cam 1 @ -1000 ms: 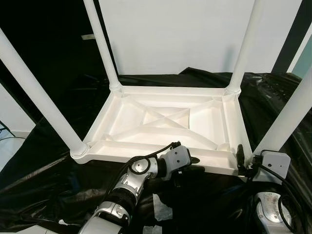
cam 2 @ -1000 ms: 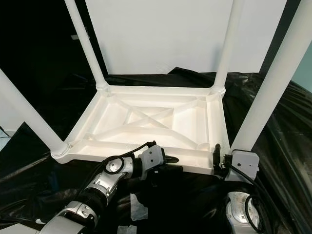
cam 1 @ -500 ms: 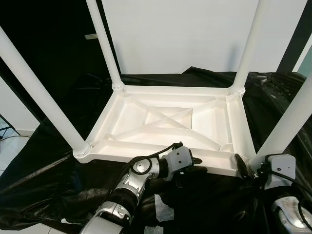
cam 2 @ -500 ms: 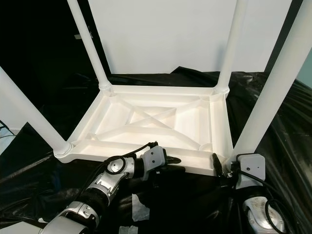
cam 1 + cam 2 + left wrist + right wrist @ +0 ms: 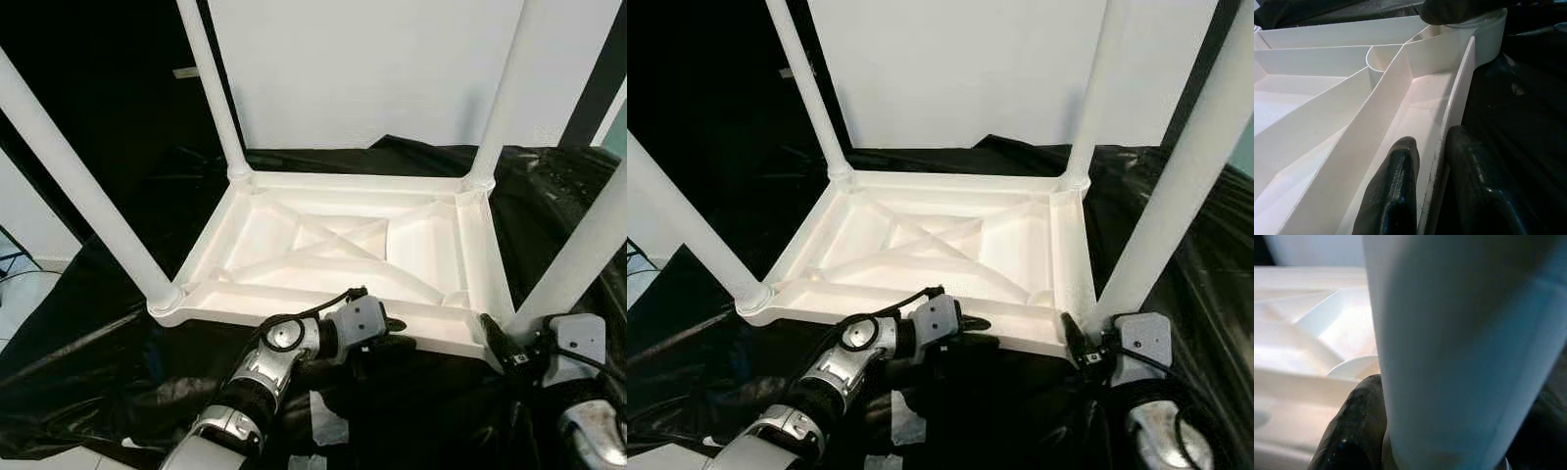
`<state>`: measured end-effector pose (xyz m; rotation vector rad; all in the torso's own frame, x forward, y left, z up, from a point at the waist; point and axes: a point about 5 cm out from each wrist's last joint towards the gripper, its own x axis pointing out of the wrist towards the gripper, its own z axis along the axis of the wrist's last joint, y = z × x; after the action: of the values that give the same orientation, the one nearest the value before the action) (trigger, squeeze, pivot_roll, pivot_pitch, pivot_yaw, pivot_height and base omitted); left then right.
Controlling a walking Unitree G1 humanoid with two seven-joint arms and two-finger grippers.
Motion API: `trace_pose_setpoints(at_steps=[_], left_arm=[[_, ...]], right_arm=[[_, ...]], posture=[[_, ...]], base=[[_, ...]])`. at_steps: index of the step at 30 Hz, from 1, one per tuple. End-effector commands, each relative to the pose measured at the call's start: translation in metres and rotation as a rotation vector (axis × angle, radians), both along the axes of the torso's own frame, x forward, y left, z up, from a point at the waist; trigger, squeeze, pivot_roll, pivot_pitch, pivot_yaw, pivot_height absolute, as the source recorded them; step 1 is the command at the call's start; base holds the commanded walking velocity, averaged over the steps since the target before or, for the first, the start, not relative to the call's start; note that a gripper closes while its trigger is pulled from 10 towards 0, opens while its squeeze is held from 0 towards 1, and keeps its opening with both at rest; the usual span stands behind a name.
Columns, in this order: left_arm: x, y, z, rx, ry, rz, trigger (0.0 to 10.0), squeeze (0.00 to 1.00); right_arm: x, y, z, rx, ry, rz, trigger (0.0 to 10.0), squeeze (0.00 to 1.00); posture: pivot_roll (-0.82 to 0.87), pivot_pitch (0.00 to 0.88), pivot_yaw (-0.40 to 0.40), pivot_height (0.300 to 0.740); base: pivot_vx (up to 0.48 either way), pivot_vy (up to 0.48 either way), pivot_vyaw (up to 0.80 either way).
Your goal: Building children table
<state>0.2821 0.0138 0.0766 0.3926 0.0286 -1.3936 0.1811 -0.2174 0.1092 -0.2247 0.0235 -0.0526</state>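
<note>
Children's table [image 5: 343, 250]: white moulded plastic, lying upside down on the black sheet [image 5: 108, 323] that covers the floor; the ribbed underside faces up, with crossing braces in the middle; four round legs stand up from its corners.
Legs: far-left leg [image 5: 211, 88] and far-right leg [image 5: 505, 93] rise at the far corners; near-left leg [image 5: 78, 186] and near-right leg [image 5: 578, 255] rise at the near corners; all four look seated in their sockets, though how firmly cannot be told.
Left tool [image 5: 1432, 191]: at the near edge of the table, about midway along it; one black finger inside the rim [image 5: 1457, 105], the other outside, so it is clenched on that thin wall.
Right tool [image 5: 1083, 343]: at the near-right corner, at the foot of the near-right leg; a dark finger [image 5: 1352, 426] lies against the leg's base and a second dark shape shows on the other side, but whether it is clenched on the leg or only resting against it cannot be told.
Handling, as a judgement: hollow plastic, so probably light for its size; the ribs make the top stiff, yet the rim is a thin wall that may flex under a hard pinch; the smooth surface looks slippery for narrow fingers; the long legs would act as levers and could work loose in their sockets.
Where to hold, as a judgement: the rim close to a rib junction or corner, or a leg low down by its socket, never high up.
</note>
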Motion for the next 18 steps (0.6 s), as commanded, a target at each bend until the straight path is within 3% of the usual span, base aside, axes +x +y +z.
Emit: trace_pose_setpoints(at_steps=[1,4,6,13,14,15,16,17,18], left_arm=[[-0.006,0.009,-0.030,0.077,0.086,0.139,10.0,0.00],[-0.006,0.009,-0.030,0.077,0.085,0.138,10.0,0.00],[-0.006,0.009,-0.029,0.077,0.083,0.140,10.0,0.00],[-0.006,0.011,-0.030,0.082,0.083,0.135,10.0,0.00],[-0.006,0.011,-0.030,0.082,0.083,0.133,10.0,0.00],[-0.006,0.010,-0.029,0.082,0.082,0.133,10.0,0.00],[-0.006,0.010,-0.029,0.082,0.082,0.133,10.0,0.00],[-0.006,0.010,-0.029,0.081,0.081,0.133,10.0,0.00],[-0.006,0.010,-0.029,0.080,0.081,0.134,10.0,0.00]], right_arm=[[-0.014,0.012,-0.021,0.020,0.064,-0.069,0.0,0.00],[-0.017,0.014,-0.022,0.031,0.038,-0.138,0.0,0.00],[-0.017,0.012,-0.019,0.040,-0.005,-0.249,0.0,0.00],[-0.008,0.010,-0.014,0.034,-0.043,-0.317,0.0,0.00],[-0.005,0.012,-0.014,0.022,-0.045,-0.308,10.0,0.00],[-0.001,0.014,-0.013,0.015,-0.052,-0.283,10.0,0.19],[-0.001,0.014,-0.013,0.015,-0.052,-0.283,10.0,0.19],[0.001,0.016,-0.011,0.005,-0.067,-0.261,10.0,1.00],[0.004,0.017,-0.009,-0.009,-0.085,-0.235,10.0,1.00]], posture=[[-0.15,0.000,0.079,0.740],[-0.15,0.000,0.079,0.740],[-0.15,0.000,0.083,0.740],[-0.15,0.000,0.087,0.740],[-0.14,0.000,0.086,0.740],[-0.14,0.000,0.086,0.740],[-0.14,0.000,0.086,0.740],[-0.14,0.000,0.086,0.740],[-0.14,0.000,0.086,0.740]], base=[[0.000,0.000,0.00],[0.000,0.000,0.00],[0.000,0.000,0.00],[0.000,0.000,0.00],[0.000,0.000,0.00],[0.000,0.000,0.00],[0.000,0.000,0.00],[0.000,0.000,0.00],[0.000,0.000,0.00]])
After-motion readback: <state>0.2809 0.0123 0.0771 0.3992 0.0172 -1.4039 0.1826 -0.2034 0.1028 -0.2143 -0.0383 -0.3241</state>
